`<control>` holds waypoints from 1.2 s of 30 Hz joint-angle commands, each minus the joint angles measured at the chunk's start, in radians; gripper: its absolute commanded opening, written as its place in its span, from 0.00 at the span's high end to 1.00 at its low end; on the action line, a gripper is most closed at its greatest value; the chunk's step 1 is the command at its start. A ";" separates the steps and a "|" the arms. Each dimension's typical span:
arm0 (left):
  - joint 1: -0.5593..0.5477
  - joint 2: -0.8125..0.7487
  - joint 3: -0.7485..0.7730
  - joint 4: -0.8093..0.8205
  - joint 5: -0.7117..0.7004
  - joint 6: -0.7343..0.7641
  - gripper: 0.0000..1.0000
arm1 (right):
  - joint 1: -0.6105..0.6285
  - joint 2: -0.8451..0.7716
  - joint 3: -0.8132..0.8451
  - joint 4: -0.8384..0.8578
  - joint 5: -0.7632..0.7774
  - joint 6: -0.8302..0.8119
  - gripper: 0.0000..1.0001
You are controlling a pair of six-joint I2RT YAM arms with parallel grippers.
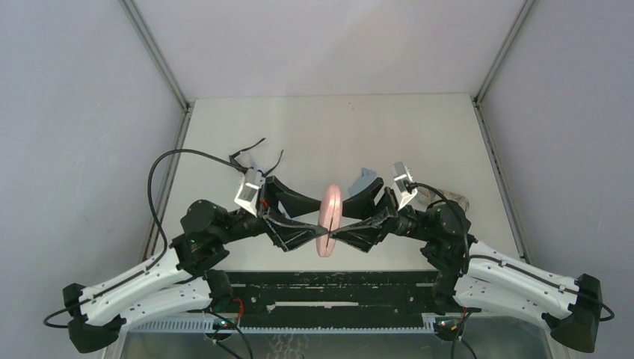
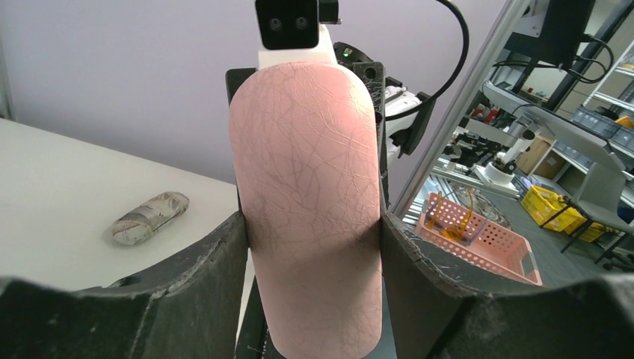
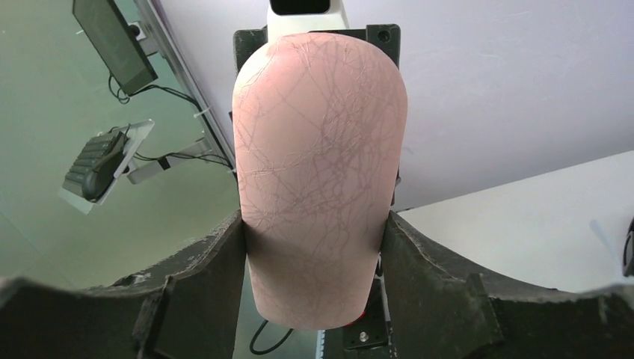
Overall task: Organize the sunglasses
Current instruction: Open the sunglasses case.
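Both grippers grip the pink oval case (image 1: pixel 330 217) from opposite sides and hold it upright above the table's near middle. My left gripper (image 1: pixel 321 221) is shut on its left face, my right gripper (image 1: pixel 339 221) on its right face. In the left wrist view the case (image 2: pixel 306 149) fills the gap between the fingers (image 2: pixel 194 284). The right wrist view shows the case (image 3: pixel 318 134) the same way. The black-framed sunglasses (image 1: pixel 253 155) lie on the table beyond the left wrist, partly hidden. The white-framed pair is out of view.
A light-blue cloth (image 1: pixel 366 179) lies just behind the right gripper. A grey patterned case (image 1: pixel 453 200) lies at the right of the table and also shows in the left wrist view (image 2: pixel 149 217). The table (image 1: pixel 329 127) has metal rails on its left and right edges.
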 commanded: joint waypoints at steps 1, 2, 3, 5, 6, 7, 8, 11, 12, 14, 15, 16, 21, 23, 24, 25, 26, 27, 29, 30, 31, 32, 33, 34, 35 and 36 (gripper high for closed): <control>-0.002 -0.032 0.010 -0.003 -0.077 0.021 1.00 | 0.009 -0.015 0.013 -0.065 0.068 -0.021 0.58; -0.001 -0.036 0.017 -0.033 -0.108 0.029 1.00 | 0.011 -0.020 0.025 -0.113 0.099 -0.036 0.61; -0.002 -0.037 0.023 -0.068 -0.139 0.042 1.00 | 0.012 -0.020 0.042 -0.171 0.144 -0.051 0.62; -0.001 -0.031 0.035 -0.114 -0.199 0.059 1.00 | 0.017 -0.022 0.067 -0.249 0.194 -0.086 0.65; -0.002 -0.023 0.043 -0.137 -0.237 0.068 1.00 | 0.018 -0.024 0.074 -0.281 0.230 -0.094 0.66; -0.002 -0.017 0.052 -0.157 -0.263 0.077 1.00 | 0.020 -0.026 0.082 -0.308 0.265 -0.104 0.68; -0.002 -0.012 0.062 -0.177 -0.289 0.082 1.00 | 0.022 -0.026 0.094 -0.344 0.308 -0.111 0.70; -0.002 0.009 0.089 -0.229 -0.364 0.097 1.00 | 0.031 -0.015 0.138 -0.462 0.440 -0.131 0.74; -0.002 0.015 0.097 -0.245 -0.386 0.104 1.00 | 0.032 -0.010 0.149 -0.485 0.475 -0.138 0.74; -0.002 0.026 0.120 -0.280 -0.440 0.112 1.00 | 0.035 0.001 0.168 -0.528 0.540 -0.144 0.79; -0.003 0.031 0.130 -0.304 -0.470 0.115 1.00 | 0.037 0.008 0.180 -0.548 0.565 -0.149 0.81; -0.003 0.034 0.138 -0.323 -0.501 0.115 1.00 | 0.041 0.017 0.191 -0.565 0.588 -0.157 0.82; -0.006 0.024 0.149 -0.375 -0.593 0.111 0.85 | 0.046 0.030 0.208 -0.560 0.582 -0.175 0.85; -0.006 0.008 0.144 -0.372 -0.580 0.109 0.69 | 0.045 0.030 0.207 -0.553 0.564 -0.170 0.86; -0.006 -0.004 0.139 -0.371 -0.575 0.108 0.61 | 0.044 0.028 0.205 -0.548 0.547 -0.169 0.87; -0.005 -0.016 0.135 -0.371 -0.569 0.108 0.54 | 0.043 0.026 0.203 -0.542 0.530 -0.170 0.88; -0.006 -0.026 0.129 -0.370 -0.564 0.107 0.48 | 0.039 0.022 0.202 -0.535 0.509 -0.173 0.88; -0.006 -0.041 0.123 -0.370 -0.558 0.107 0.43 | 0.034 0.019 0.201 -0.531 0.486 -0.176 0.88; -0.006 -0.068 0.112 -0.375 -0.551 0.104 0.35 | 0.026 0.012 0.201 -0.534 0.454 -0.194 0.88; -0.006 -0.080 0.108 -0.381 -0.551 0.103 0.31 | 0.023 0.010 0.201 -0.541 0.451 -0.212 0.88; -0.006 -0.094 0.105 -0.393 -0.552 0.103 0.11 | 0.021 0.006 0.201 -0.556 0.453 -0.224 0.88; -0.006 -0.106 0.103 -0.407 -0.558 0.104 0.04 | 0.014 0.002 0.201 -0.573 0.457 -0.238 0.88; -0.006 -0.118 0.102 -0.425 -0.571 0.102 0.00 | 0.009 0.000 0.201 -0.591 0.462 -0.253 0.88; -0.006 -0.133 0.097 -0.444 -0.587 0.100 0.00 | 0.002 -0.003 0.202 -0.621 0.472 -0.270 0.88; -0.006 -0.147 0.091 -0.464 -0.604 0.100 0.00 | -0.003 -0.002 0.207 -0.648 0.483 -0.293 0.88; -0.005 -0.159 0.087 -0.488 -0.622 0.101 0.00 | -0.009 0.002 0.218 -0.684 0.499 -0.320 0.88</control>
